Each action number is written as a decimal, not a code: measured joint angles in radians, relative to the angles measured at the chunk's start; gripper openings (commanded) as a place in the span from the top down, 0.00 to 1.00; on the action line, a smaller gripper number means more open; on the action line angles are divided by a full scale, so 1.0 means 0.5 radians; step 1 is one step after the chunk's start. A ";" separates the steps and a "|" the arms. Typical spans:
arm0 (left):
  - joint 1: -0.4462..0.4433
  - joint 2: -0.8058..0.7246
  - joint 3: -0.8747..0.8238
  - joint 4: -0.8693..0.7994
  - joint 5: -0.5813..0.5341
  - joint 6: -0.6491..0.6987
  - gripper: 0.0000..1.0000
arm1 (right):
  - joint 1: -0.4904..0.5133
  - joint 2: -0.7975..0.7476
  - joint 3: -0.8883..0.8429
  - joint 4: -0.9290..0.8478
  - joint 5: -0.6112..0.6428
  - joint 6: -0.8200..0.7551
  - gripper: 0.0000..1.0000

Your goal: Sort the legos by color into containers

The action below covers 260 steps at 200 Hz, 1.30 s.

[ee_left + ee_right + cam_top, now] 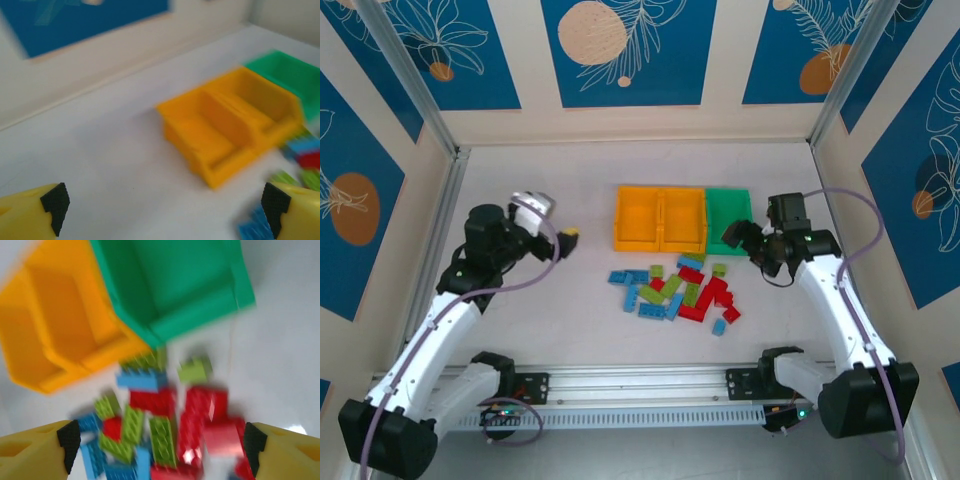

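The legos (680, 290) lie in a loose pile of light blue, lime green and red bricks just in front of the containers. Those are two orange-yellow bins (660, 218) and a green bin (728, 215), joined in a row; nothing shows inside them. My left gripper (565, 240) hovers left of the bins, open and holding nothing, its yellow fingertips (52, 207) wide apart over bare table. My right gripper (161, 445) is open above the pile, with nothing between its fingers. Both wrist views are blurred.
Blue and cream walls (440, 230) and metal posts enclose the table on the left, right and back. An aluminium rail (640, 385) runs along the near edge between the arm bases. Bare table (550, 310) lies left of the pile.
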 measured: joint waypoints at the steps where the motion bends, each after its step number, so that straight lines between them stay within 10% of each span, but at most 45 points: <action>1: -0.015 0.006 0.008 -0.021 0.019 0.018 0.00 | 0.003 0.008 0.000 -0.021 -0.002 0.000 0.13; 92: -0.429 0.180 -0.252 -0.255 0.429 0.788 0.00 | 0.273 0.413 -0.226 -0.190 -0.092 -0.095 0.19; 260: -0.432 0.246 -0.351 -0.086 0.423 0.855 0.00 | 0.444 0.780 -0.295 0.022 0.208 -0.119 0.59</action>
